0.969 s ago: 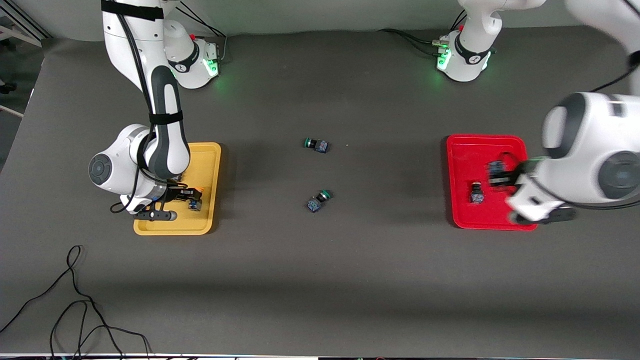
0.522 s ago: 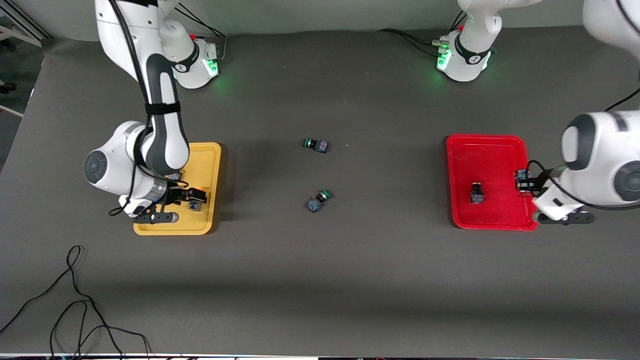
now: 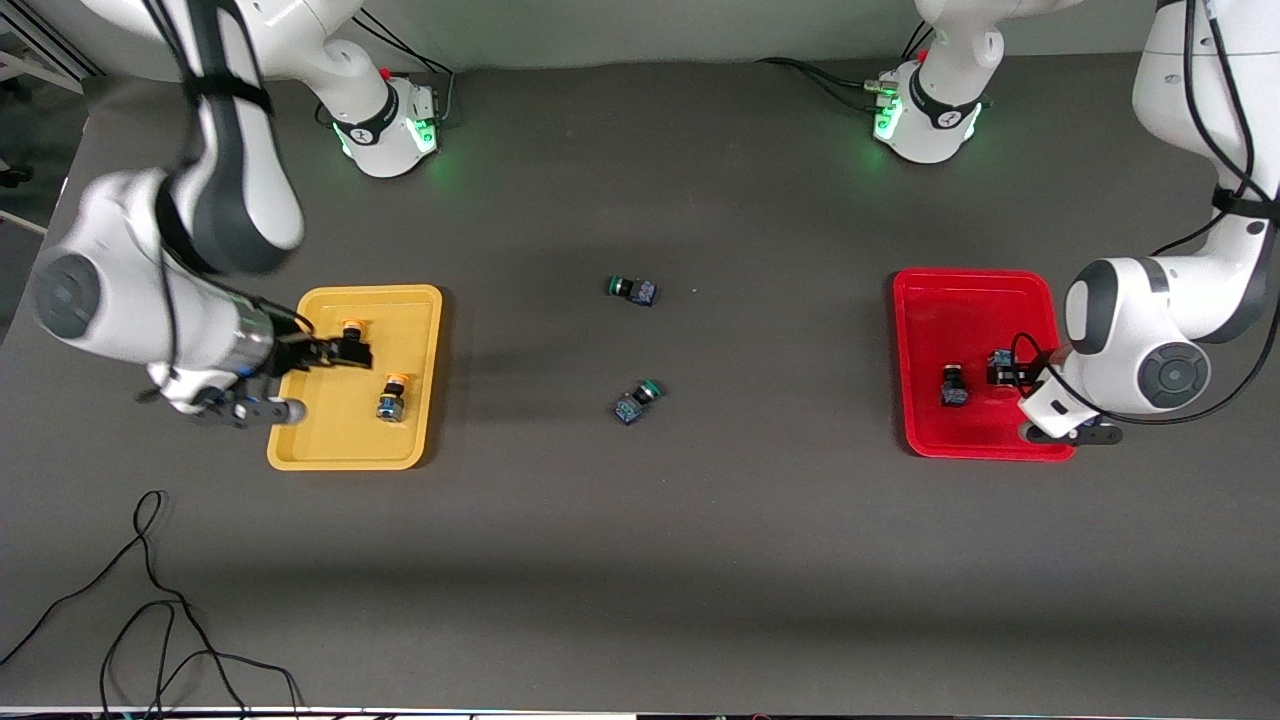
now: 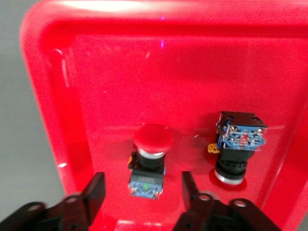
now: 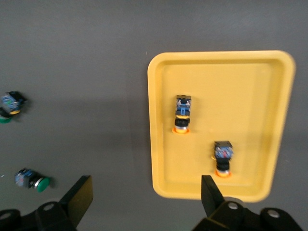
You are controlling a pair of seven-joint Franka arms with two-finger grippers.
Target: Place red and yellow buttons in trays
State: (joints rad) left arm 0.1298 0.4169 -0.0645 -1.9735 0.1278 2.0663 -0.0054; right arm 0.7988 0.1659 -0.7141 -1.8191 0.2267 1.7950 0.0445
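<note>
Dark table, open left gripper (image 4: 139, 192) low in red tray (image 3: 930, 300), right gripper (image 5: 144, 197) open, likely raised.

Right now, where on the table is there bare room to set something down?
Bare mat spans between the yellow tray and green buttons, between them and the red tray, and nearer the camera. Crowded: both trays, with right gripper and left gripper over them.
</note>
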